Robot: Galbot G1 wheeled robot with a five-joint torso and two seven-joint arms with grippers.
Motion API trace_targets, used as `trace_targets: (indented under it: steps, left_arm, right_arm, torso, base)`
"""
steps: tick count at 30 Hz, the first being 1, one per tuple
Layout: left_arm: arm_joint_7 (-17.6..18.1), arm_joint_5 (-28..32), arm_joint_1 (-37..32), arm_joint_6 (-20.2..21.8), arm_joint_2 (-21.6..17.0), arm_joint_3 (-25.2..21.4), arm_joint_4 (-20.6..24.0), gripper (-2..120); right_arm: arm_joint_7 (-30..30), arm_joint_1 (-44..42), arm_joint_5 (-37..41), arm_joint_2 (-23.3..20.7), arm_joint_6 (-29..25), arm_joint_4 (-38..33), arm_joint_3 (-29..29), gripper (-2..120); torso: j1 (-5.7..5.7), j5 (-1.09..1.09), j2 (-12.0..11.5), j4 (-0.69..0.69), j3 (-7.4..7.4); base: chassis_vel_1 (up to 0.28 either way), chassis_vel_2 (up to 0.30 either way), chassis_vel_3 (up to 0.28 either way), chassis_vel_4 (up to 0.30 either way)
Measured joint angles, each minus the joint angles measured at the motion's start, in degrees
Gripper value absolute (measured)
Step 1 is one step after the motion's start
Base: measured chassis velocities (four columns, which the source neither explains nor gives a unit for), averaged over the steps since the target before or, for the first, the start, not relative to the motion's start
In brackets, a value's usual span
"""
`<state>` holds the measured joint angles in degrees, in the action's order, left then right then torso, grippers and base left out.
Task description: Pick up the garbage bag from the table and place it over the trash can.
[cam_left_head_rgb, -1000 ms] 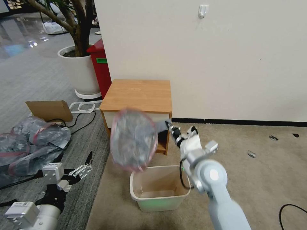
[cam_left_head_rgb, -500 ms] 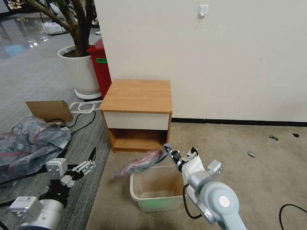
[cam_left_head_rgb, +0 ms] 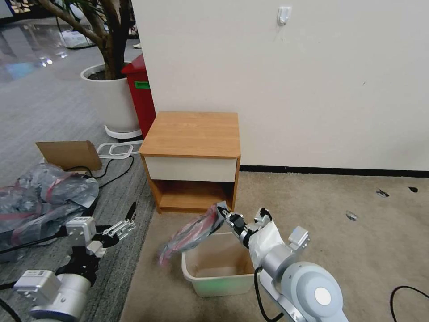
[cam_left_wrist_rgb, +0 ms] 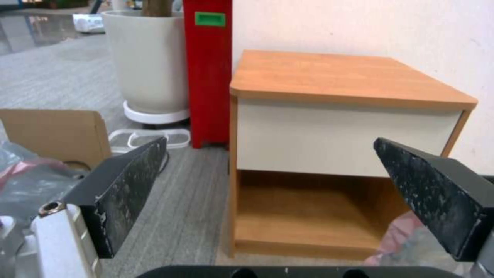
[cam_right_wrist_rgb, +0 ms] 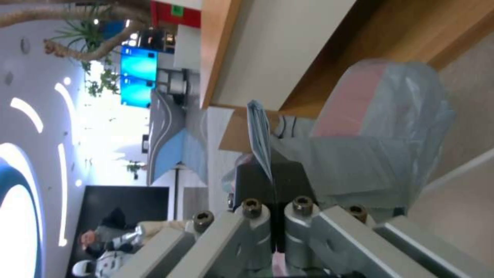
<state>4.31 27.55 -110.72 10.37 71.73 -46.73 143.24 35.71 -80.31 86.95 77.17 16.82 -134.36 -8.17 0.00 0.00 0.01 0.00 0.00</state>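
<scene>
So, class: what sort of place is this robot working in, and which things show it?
Probably an office or lobby corner set up as a room: a wooden nightstand, a large potted tree and a tall red bin.

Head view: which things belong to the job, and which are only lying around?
Job: garbage bag held in the right claw; trash can; table.
Lying around: heap of grey bags; cardboard; red bin; plant pot.

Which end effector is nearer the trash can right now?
Right. The right end effector is above the trash can, near its far rim, shut on the garbage bag. The left end effector is open, off to the can's left over the grey carpet.
</scene>
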Motion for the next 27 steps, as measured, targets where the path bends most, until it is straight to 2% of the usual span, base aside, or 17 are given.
trace_targets:
  steps: [8, 13, 17, 27]
  left_arm:
    - [-0.11, -0.34, 0.29, 0.00, 0.15, 0.39, 0.00, 100]
    - [-0.15, -0.43, 0.55, 0.00, 0.22, 0.43, 0.00, 100]
    - [-0.18, -0.61, 0.79, 0.00, 0.63, 0.74, 0.00, 100]
    - [-0.30, -0.89, 1.40, -0.03, 1.08, 1.32, -0.13, 100]
  right_arm:
    - [1.60, -0.90, 1.83, -0.13, 2.20, 0.01, -0.42, 0]
    - [1.97, -1.93, 0.97, -1.07, 2.63, 2.13, -3.36, 0]
    - [1.58, -3.97, -7.47, -2.98, 3.19, 4.32, -5.05, 0]
    - [1.72, -6.02, -12.89, -3.81, 3.23, 6.25, -4.44, 0]
  torso:
    - [0.00, 0.00, 0.00, 0.00, 0.00]
    - [0.00, 0.01, 0.00, 0.00, 0.00]
    - [0.00, 0.01, -0.01, 0.00, 0.00]
    - [0.00, 0.01, -0.01, -0.01, 0.00]
  base:
    - [0.000, 0.000, 0.000, 0.000]
    - [0.000, 0.000, 0.000, 0.000]
    - [0.000, 0.000, 0.000, 0.000]
    - [0.000, 0.000, 0.000, 0.000]
